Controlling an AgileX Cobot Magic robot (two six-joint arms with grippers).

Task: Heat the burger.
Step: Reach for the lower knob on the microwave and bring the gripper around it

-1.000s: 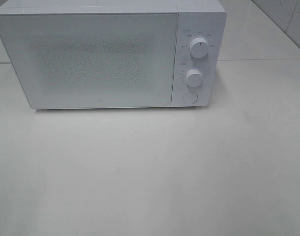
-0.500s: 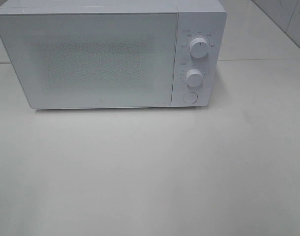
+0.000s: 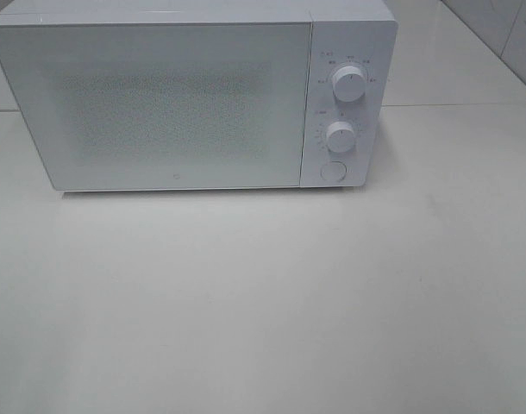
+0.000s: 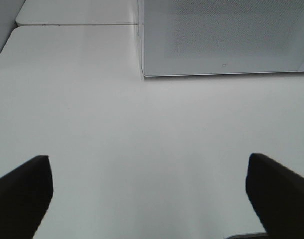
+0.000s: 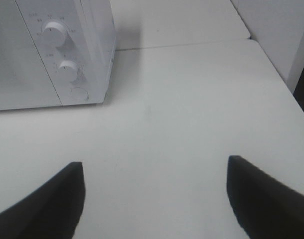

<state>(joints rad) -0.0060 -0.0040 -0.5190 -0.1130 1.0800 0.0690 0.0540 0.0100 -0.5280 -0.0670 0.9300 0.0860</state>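
A white microwave (image 3: pixel 177 95) stands at the back of the white table with its door shut. Two round knobs, an upper knob (image 3: pixel 348 84) and a lower knob (image 3: pixel 341 136), and a round button (image 3: pixel 332 172) sit on its right panel. No burger shows in any view. My left gripper (image 4: pixel 149 191) is open and empty above bare table in front of the microwave's door corner (image 4: pixel 144 74). My right gripper (image 5: pixel 154 196) is open and empty, in front and to the right of the microwave's panel (image 5: pixel 67 69). Neither gripper shows in the exterior high view.
The white table (image 3: pixel 263 302) stretches in front of the microwave. A seam between table slabs runs behind to the right (image 3: pixel 453 104). A wall (image 5: pixel 271 30) borders the table's right side.
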